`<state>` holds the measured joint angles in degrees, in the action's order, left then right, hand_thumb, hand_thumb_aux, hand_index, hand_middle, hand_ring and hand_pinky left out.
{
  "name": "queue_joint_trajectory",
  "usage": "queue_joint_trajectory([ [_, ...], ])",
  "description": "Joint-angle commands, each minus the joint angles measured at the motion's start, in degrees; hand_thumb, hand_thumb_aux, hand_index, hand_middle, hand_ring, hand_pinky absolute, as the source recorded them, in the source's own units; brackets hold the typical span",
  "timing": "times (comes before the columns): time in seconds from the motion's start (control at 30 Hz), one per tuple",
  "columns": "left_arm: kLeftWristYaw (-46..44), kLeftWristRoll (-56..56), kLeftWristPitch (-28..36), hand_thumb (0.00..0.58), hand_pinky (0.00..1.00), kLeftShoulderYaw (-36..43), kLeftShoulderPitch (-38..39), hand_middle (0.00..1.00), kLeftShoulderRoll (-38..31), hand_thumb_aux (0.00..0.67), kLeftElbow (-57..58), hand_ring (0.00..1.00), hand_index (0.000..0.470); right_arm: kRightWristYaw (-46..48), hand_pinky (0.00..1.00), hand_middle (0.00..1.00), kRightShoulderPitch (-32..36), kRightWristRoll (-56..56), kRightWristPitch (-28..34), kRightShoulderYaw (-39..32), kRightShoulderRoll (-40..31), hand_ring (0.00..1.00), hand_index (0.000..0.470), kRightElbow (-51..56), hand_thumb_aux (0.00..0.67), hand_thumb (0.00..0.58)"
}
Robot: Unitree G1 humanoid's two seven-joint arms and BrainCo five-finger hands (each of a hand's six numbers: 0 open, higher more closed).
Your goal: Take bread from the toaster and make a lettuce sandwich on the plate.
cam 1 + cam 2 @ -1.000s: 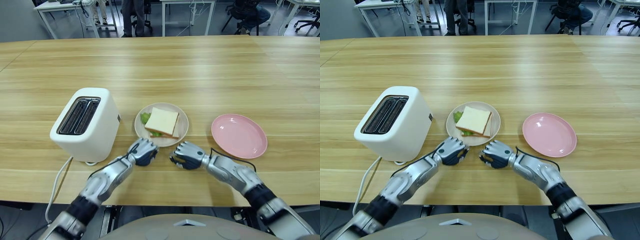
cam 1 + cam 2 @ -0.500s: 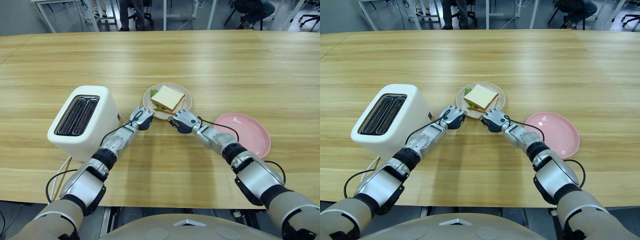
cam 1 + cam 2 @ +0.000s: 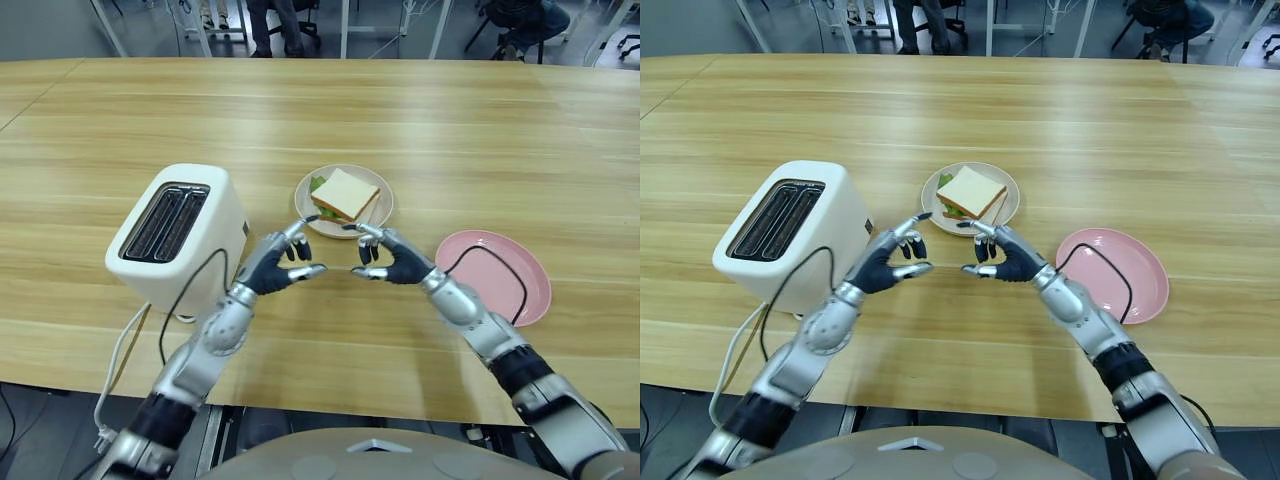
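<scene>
Long wooden table [image 3: 420,110], pale grain; office desk legs [image 3: 345,15] and chairs along the far edge of the room; white toaster [image 3: 180,235] at the robot's left, pink plate [image 3: 495,285] at its right; sandwich [image 3: 345,194] with lettuce showing lies on the beige plate [image 3: 388,203] between them; left hand [image 3: 275,265] and right hand [image 3: 395,262] just before that plate, fingers spread apart, holding nothing; fingertip contact with the rim cannot be told.

Sandwich [image 3: 972,190] on beige plate [image 3: 1002,212] beside toaster [image 3: 790,235]
</scene>
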<state>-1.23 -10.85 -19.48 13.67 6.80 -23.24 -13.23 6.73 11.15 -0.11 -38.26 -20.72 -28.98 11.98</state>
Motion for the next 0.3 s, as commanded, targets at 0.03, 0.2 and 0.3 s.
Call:
queue_joint_trajectory([
  [0.03,-6.4,9.9,-0.9,0.0,0.0,-2.3,7.1,0.0,-1.7,0.0,-9.1,0.0,0.0,8.2,0.0,0.0,-5.0,17.9,8.4,5.7,-1.3,0.0,0.0,-12.5,0.0,0.0],
  [0.2,-14.2,20.0,-6.4,0.0,0.0,-0.5,15.1,0.0,-1.3,0.0,-8.8,0.0,0.0,16.3,0.0,0.0,-14.8,31.9,13.7,11.1,1.8,0.0,0.0,-15.0,0.0,0.0],
  [0.3,-24.1,31.8,-11.3,0.0,0.0,1.5,18.5,0.0,-0.4,0.0,-4.2,0.0,0.0,28.2,0.0,0.0,-22.5,42.2,17.4,12.8,4.2,0.0,0.0,-14.0,0.0,0.0],
])
